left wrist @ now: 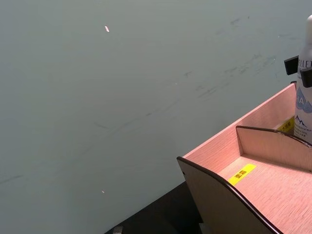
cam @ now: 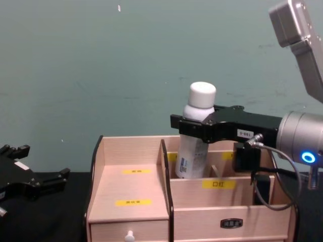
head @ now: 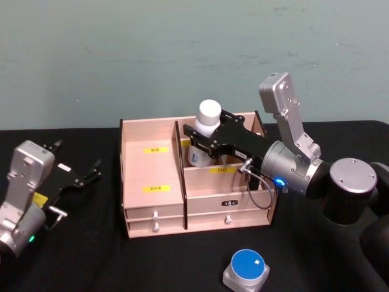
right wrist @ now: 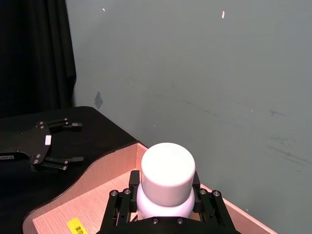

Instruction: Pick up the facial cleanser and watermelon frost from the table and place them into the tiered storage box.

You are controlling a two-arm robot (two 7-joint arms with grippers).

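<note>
Facial cleanser, a white bottle with a white cap, stands roughly upright in the grasp of a robot's right gripper above a black table. Nearest the robot, toward its right, a squat grey container with a round blue top sits on the table, well apart from everything else. On the robot's left, the left gripper is low by the table, its black fingers spread wide and holding nothing. It is near the box's left side panel but not touching it. In the middle of the table is the tiered storage box, pale pinkish wood with dark-edged panels. It has yellow labels on its steps and small drawers with white knobs across the front. The right arm reaches in from the right, above the box's lower right-hand tiers. Its fingers are closed on the bottle's shoulder, just under the cap. The bottle's lower half is down inside the rear right compartment, just right of the central divider. The base just shows over the compartment's front wall, but whether it touches the floor cannot be told. A dull green wall stands behind.
</note>
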